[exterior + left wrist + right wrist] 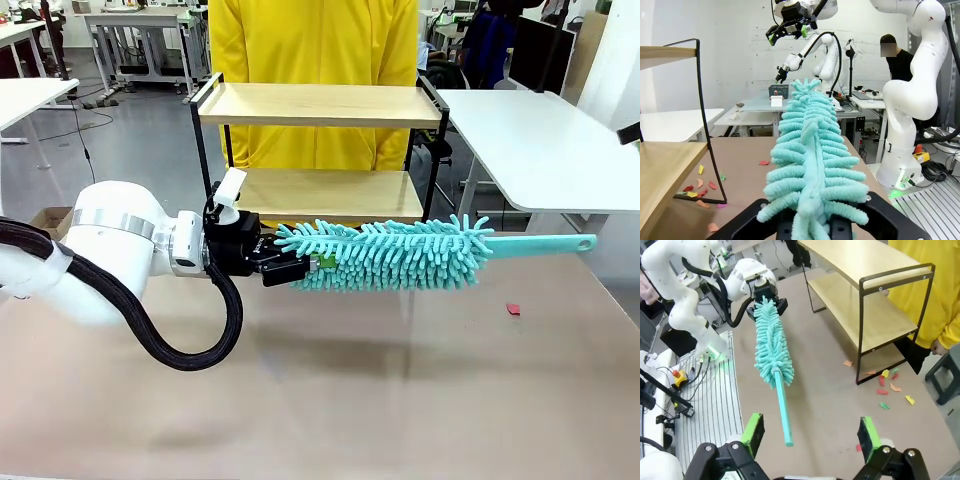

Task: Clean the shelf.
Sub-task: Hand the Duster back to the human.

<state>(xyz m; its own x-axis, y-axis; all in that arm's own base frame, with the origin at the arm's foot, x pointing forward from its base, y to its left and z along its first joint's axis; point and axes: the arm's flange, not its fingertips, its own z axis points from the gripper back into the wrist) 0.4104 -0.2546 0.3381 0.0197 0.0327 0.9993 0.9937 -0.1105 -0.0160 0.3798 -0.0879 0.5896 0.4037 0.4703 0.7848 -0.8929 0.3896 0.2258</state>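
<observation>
at the worktop's (400, 400) far edge stands the shelf (320, 105), rigid and light-looking. left tool (300, 268) is pinching the soft, fluffy end of the duster (400, 255), its stiff handle free; right tool (810, 432) is spread, empty. a handle grip would likely steady it better.

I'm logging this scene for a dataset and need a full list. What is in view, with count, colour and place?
shelf: one, light wood boards in black frame, far side of the table.
duster: one, teal, held level above the table, handle pointing to the robot's right.
paper scraps: several, red, orange, yellow, green, on the table by the shelf's foot.
table: one, brown top.
person: one, yellow top, behind the shelf.
left gripper: shut on the duster's fluffy end.
right gripper: open, above the table.
</observation>
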